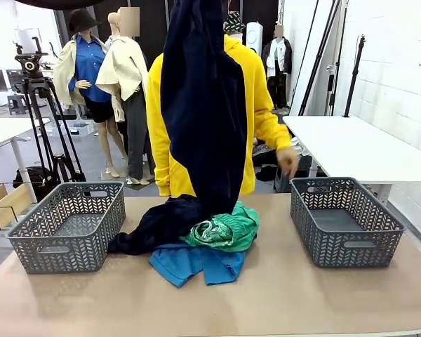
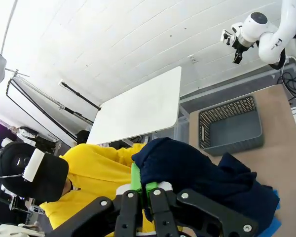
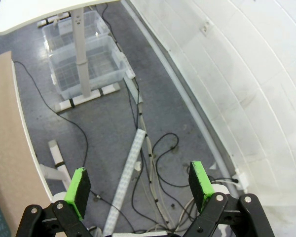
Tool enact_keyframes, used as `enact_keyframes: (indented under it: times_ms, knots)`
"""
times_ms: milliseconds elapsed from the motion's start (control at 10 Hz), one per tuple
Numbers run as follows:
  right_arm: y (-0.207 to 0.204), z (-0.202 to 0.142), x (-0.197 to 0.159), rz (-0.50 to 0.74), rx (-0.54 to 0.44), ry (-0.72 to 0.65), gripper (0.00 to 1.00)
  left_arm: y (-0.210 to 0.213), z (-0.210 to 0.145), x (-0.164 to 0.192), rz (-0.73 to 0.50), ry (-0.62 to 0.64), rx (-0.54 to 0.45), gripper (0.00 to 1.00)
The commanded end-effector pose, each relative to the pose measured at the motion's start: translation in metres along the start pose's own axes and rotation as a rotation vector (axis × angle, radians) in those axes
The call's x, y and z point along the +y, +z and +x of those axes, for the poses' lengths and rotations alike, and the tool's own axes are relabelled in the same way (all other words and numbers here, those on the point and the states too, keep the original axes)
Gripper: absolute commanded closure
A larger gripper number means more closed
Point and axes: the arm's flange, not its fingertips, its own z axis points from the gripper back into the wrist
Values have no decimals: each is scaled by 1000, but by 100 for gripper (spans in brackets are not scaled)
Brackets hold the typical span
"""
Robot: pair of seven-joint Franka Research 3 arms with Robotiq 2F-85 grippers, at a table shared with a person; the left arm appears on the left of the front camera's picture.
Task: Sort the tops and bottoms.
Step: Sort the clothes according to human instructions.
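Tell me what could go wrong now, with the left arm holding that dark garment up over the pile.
1. The left gripper pinches only a fold of the navy garment, so it might slip out.
2. The garment's lower end lies in the pile against the green shorts and blue shirt; carrying it off could drag them.
3. It hangs long and may drape over the grey basket rim.
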Motion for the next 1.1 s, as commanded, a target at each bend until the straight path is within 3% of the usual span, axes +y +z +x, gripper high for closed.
enact_keyframes:
  times_ms: [0, 1000]
  knots:
    - [0, -1, -1, 0, 7, 11, 0, -1, 2, 1, 0, -2, -6, 100]
    - [0, -1, -1, 0, 7, 11, 0, -1, 2, 1, 0, -2, -6, 100]
